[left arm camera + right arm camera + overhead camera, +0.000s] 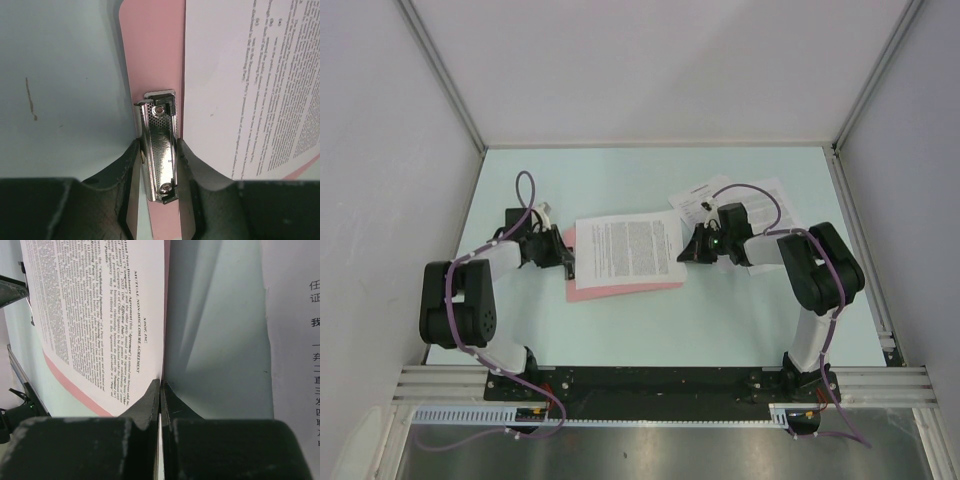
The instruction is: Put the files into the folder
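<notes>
At the middle of the pale green table (520,330), lying flat: the pink folder (620,288), a printed sheet (628,248) on top of it, slightly askew, covering most of the board and leaving pink bare along the near edge and the left short edge. At that left short edge, the metal clip (161,150), with the left gripper (567,260) closed on it, fingers (125,170) pressed against both long sides, the metal between them. Just beside the clip, the sheet's left edge, touching or almost so, not seen under it. At the sheet's right edge, the right gripper (683,250), fingers (150,400) together, pinched on the paper's margin, a shadow on the table beside it. Farther right, partly under the right arm, more white files (760,195) loose on the table, apart from the folder. Among them, in the right wrist view, a sheet with Chinese characters (295,340).
</notes>
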`<state>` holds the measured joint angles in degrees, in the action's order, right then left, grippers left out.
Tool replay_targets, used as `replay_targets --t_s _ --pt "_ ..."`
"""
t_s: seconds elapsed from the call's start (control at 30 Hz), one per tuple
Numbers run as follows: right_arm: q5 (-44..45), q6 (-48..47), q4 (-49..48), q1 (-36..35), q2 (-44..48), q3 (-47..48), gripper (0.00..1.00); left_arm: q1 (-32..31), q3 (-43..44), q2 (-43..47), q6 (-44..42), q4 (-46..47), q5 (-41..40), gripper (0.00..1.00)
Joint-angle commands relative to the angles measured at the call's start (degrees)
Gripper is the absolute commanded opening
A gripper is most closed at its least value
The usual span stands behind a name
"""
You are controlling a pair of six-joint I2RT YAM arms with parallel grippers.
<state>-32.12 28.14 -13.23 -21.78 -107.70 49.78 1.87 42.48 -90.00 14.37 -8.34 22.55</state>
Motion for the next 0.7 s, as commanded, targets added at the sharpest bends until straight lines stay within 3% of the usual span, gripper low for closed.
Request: replay_targets --t_s 0.0,0.13,0.2,0.23,0.27,0.37,0.43,0.53,0.67 --pt "7.77 -3.88 6.29 -1.07 -4.19 -1.44 0.00 -3.80 0.93 1.48 -2.51 -12.39 0.67 0.00" --pt "7.51 -3.18 6.12 -2.39 -2.69 -1.44 0.00 -6.26 3.22 1.75 -1.80 -14.42 -3.63 0.00" --pt "7.77 -3.27 6.55 -3.35 -2.43 -1.18 0.00 -7.75 4.10 0.79 -1.01 -15.04 -5.14 0.05" --pt "7.95 -3.35 7.16 -3.62 -2.43 -0.83 0.00 -8.45 4.28 0.61 -0.84 -15.13 -5.75 0.10" --pt "8.04 -3.53 7.26 -3.88 -2.34 -0.74 0.00 -8.81 4.63 0.26 -0.14 -15.30 -6.63 0.28" --pt "7.86 -4.58 8.22 -3.71 -2.87 -0.21 0.00 -10.21 5.33 0.52 0.57 -16.00 -9.70 0.48" --pt "7.77 -5.37 9.27 -3.36 -2.61 0.05 0.00 -11.00 5.77 0.96 0.66 -17.06 -11.29 0.67" --pt "7.86 -6.08 10.86 -3.27 -1.90 -0.03 0.00 -11.97 6.65 1.14 0.40 -18.73 -14.71 0.69" --pt "7.95 -6.17 11.56 -3.71 -0.93 -0.03 0.00 -12.33 7.44 -0.79 0.57 -20.74 -17.27 0.64"
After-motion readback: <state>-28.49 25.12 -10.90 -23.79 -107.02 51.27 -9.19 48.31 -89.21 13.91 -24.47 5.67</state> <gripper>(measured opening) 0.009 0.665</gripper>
